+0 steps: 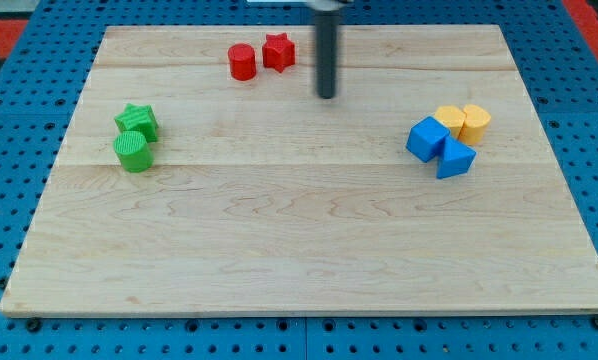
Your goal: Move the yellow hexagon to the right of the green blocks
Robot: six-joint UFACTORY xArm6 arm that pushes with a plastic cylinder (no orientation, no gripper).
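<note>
The yellow hexagon [475, 122] stands at the view's right, touching a second yellow block [450, 119] on its right. Two green blocks sit at the view's left: a green star [137, 121] and a green cylinder [133, 152] just below it, touching. My tip [326, 96] is near the view's top centre, to the right of the red blocks, far left of the yellow hexagon and far right of the green blocks. It touches no block.
A red cylinder [243, 62] and a red star [278, 51] sit near the top edge, left of my tip. A blue cube [427, 138] and a blue triangular block [455, 158] lie just below-left of the yellow blocks. The wooden board [299, 240] lies on a blue pegboard.
</note>
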